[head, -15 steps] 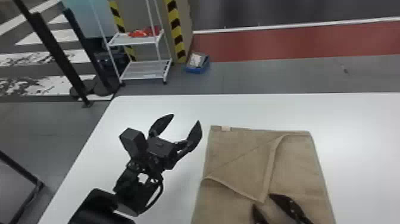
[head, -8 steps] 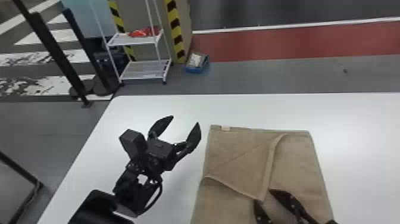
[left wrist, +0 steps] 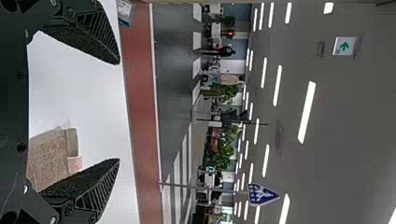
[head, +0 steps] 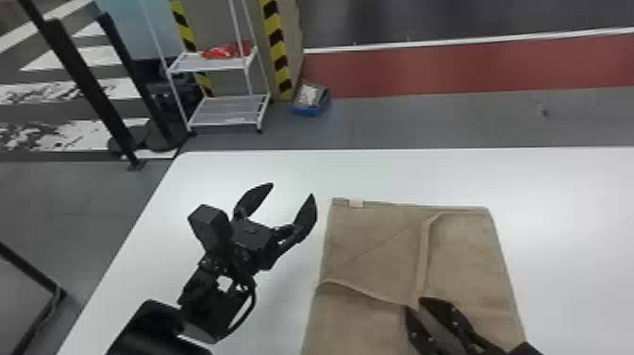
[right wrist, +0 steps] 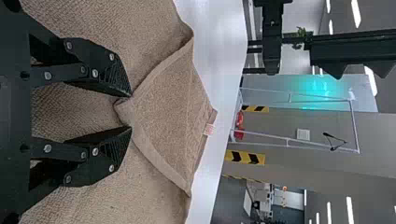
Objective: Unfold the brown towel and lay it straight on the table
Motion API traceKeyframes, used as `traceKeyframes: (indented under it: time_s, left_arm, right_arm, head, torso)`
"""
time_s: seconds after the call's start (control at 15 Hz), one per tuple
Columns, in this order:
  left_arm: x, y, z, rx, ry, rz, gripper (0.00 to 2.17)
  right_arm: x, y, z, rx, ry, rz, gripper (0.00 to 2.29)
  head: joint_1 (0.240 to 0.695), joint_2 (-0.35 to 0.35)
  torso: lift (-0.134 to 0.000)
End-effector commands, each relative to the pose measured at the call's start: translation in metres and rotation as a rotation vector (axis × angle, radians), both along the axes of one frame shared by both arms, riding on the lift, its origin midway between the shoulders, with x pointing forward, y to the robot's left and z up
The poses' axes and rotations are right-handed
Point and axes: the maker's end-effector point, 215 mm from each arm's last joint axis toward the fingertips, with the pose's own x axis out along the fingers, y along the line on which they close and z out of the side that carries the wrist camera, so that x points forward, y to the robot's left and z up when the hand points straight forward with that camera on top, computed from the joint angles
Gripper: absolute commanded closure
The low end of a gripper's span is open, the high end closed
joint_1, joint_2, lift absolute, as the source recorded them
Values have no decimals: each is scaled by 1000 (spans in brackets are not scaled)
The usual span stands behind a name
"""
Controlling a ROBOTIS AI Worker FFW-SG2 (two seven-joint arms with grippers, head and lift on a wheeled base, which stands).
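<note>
Towel: your brown towel [head: 462, 255] lies flat on the white worktop [head: 571, 212], a layer of it folded over to form a pointed flap [head: 377, 255].
Flap: its corner points toward your right claw; the raised hem runs from there along both sides.
Tag: you can see a small pale tag [head: 356, 203] on the far edge, near the towel's left corner.
Right claw: you have it [head: 413, 304] low over the towel, fingers closing, the flap's corner between the tips.
Left claw: yours [head: 292, 189] is over the worktop, left of the towel and apart from it, fingers wide and gripping nothing.
Behind: a white rack [head: 221, 63] and a blue bin [head: 309, 111] stand on the floor beyond the worktop.
</note>
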Motion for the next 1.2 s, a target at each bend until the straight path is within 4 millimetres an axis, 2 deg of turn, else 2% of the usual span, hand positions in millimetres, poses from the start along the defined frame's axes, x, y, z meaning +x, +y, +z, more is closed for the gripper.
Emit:
traceKeyframes:
  time_s: [0.0,0.13,0.33,0.53,0.67,0.73,0.87,1.0,1.13]
  left_arm:
    - [0,0,-1,2,1,0,154]
    - [0,0,0,7,-2,0,154]
    - [3,-1,3,17,-10,-5,154]
    - [6,-6,6,27,-18,-12,157]
    - [10,-14,7,35,-22,-22,154]
    - [12,-19,8,33,-24,-28,151]
    - [17,-31,11,36,-23,-47,147]
    - [20,-46,5,43,8,-72,140]
    - [29,-62,-4,71,30,-94,144]
  right_arm:
    - [1,-2,0,7,2,-4,1072]
    - [1,-4,0,8,5,-7,1332]
    - [0,-6,7,24,-21,-13,1332]
    - [0,-20,25,56,-73,-41,1332]
    - [0,-30,35,67,-100,-63,1328]
    - [-1,-34,48,78,-136,-68,1328]
    - [-2,-43,61,82,-179,-80,1328]
    - [-3,-46,73,91,-215,-83,1328]
    - [-5,-44,77,97,-223,-77,1328]
  head:
    - [695,183]
    - [695,182]
    - [695,177]
    - [695,170]
    - [695,159]
    - [695,149]
    - [695,123]
    - [695,103]
    - [695,72]
  torso:
    - [-125]
    - [-125]
    - [-125]
    - [-125]
    - [-125]
    - [-125]
    - [-125]
    - [-125]
    - [-125]
